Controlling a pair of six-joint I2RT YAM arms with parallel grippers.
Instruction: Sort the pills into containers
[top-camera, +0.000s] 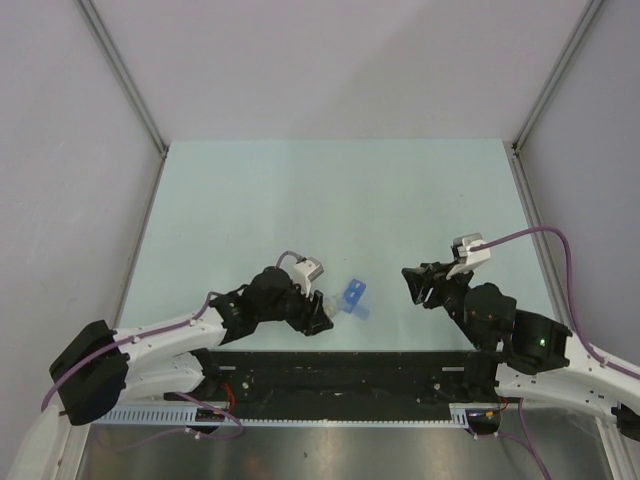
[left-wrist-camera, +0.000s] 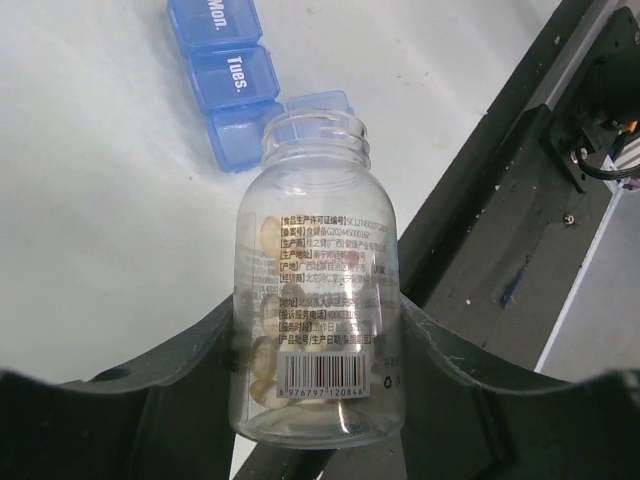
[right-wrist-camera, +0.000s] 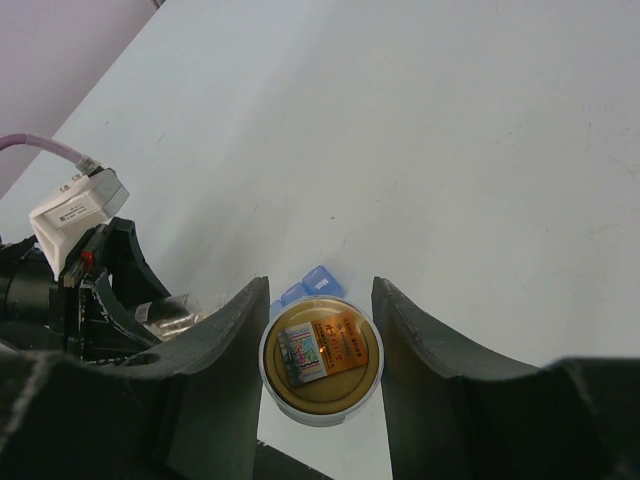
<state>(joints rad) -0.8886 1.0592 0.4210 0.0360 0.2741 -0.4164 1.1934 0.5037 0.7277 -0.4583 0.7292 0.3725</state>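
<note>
Bright, even overhead light; shadows soft, faint; wrist views warped at edges, near foreground slightly soft.

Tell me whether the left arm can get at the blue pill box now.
Probably yes, for pouring: the clear plastic pill bottle in the left hand has its open mouth right at the open compartment of the translucent blue plastic pill box, nothing between.
</note>
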